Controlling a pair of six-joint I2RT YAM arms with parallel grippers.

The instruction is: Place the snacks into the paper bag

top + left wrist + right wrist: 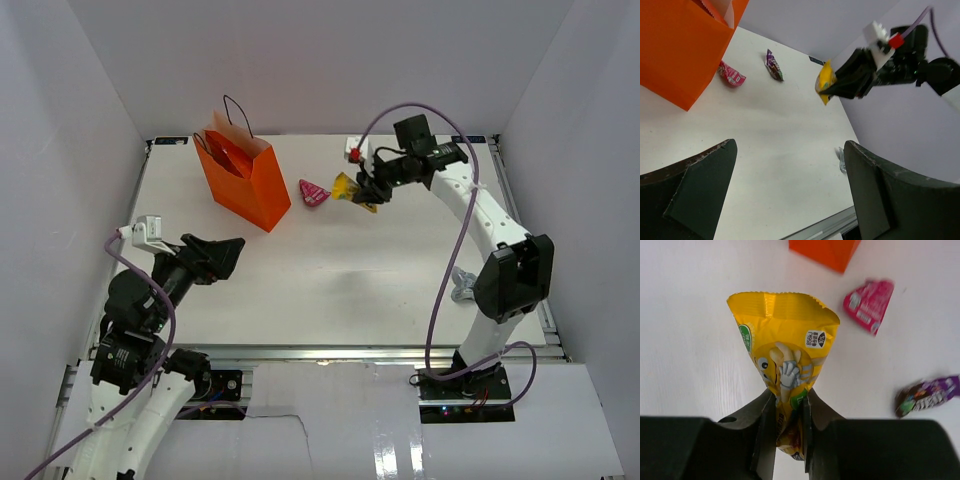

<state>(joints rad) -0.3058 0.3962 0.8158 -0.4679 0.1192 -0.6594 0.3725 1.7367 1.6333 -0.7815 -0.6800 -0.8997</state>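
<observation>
The orange paper bag stands upright at the back left; it also shows in the left wrist view. My right gripper is shut on a yellow snack packet and holds it above the table, right of the bag. A pink snack lies between the bag and the packet. A purple snack lies beside it. A silver-grey sweet lies near the right arm. My left gripper is open and empty, raised at the near left. The red crisp bag is not clearly in view.
White walls enclose the table on three sides. The right arm's purple cable loops over the table's right part. The table's metal front edge runs just ahead of the arm bases.
</observation>
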